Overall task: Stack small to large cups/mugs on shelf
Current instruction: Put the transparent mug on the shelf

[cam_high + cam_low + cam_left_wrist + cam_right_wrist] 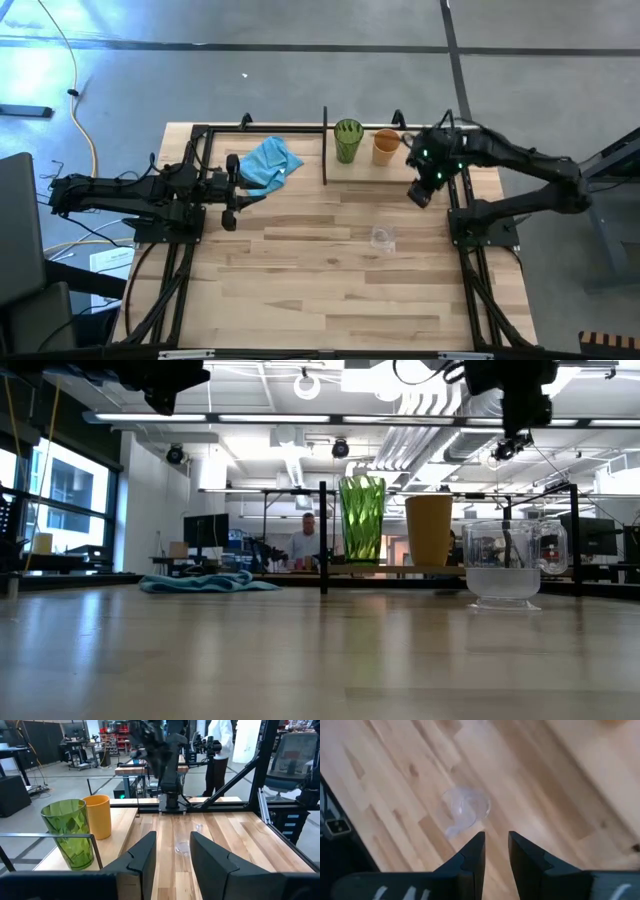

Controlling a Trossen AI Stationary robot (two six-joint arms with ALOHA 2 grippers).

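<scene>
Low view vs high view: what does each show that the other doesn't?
Only the low view: the room behind, with a person at a desk, and the cups' relative heights.

Only the high view: the layout from above, the left gripper beside the blue cloth, the right gripper between the orange cup and the clear glass.

Both: green tumbler and orange cup on the shelf, clear glass on the tabletop, blue cloth.
</scene>
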